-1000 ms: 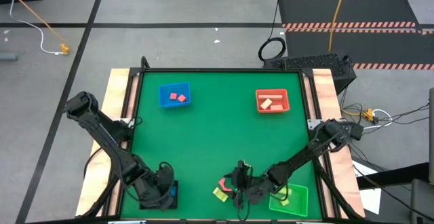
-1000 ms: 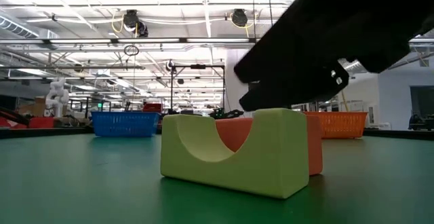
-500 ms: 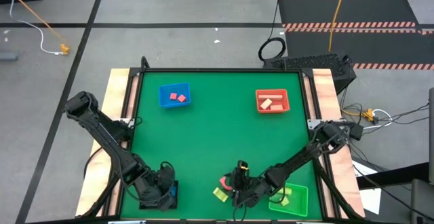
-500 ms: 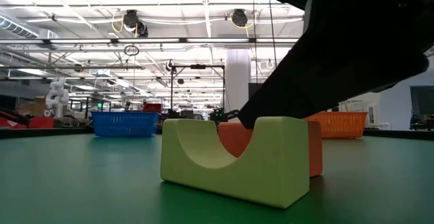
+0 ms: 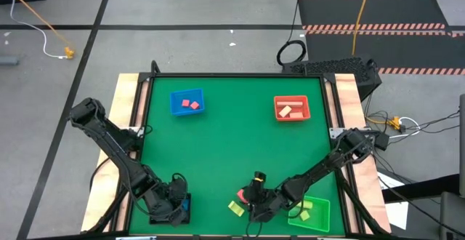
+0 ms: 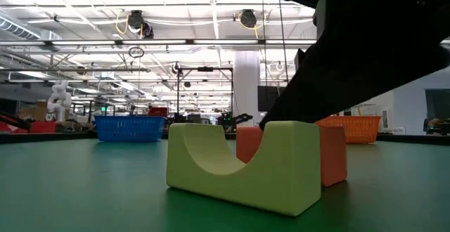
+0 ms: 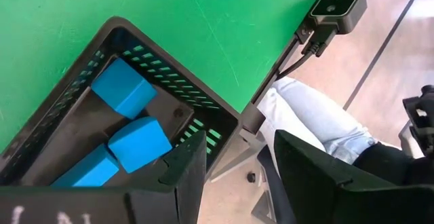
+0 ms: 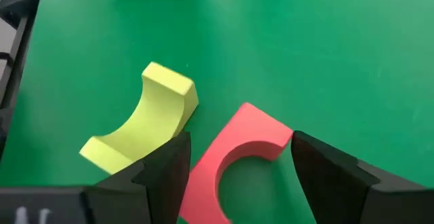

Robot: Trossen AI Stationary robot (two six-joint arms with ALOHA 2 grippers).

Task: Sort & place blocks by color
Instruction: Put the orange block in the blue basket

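A pink-red arch block [image 8: 237, 153] lies flat on the green table near its near edge. A yellow arch block [image 8: 146, 119] lies just left of it. In the low view the yellow arch [image 6: 242, 162] stands in front of the pink-red one [image 6: 330, 155]. My right gripper [image 8: 237, 173] [image 5: 252, 198] is open and low over the pink-red arch, one finger on each side. My left gripper [image 7: 234, 176] [image 5: 171, 204] is open and waits above the black tray [image 7: 203, 115], which holds blue blocks [image 7: 122, 88]. My right gripper comes from above, slanting, with its fingers [image 8: 163, 173] on either side of the pink-red arch's curved end [image 8: 210, 166]. The arch lies flat on the table. Whether the fingers touch it, I cannot tell.
The green tray [image 5: 320, 214] with yellow blocks sits at the near right corner. The blue tray [image 5: 187, 102] holds pink-red blocks and the red tray [image 5: 292, 109] holds cream ones; both stand near the far edge. A person's legs [image 7: 319, 115] show beyond the near edge.
My right gripper has come down and slightly toward the table's right, onto the pink-red arch. In the low view the pink-red arch has shifted a little toward the table's right, behind the yellow arch, which has stayed put.
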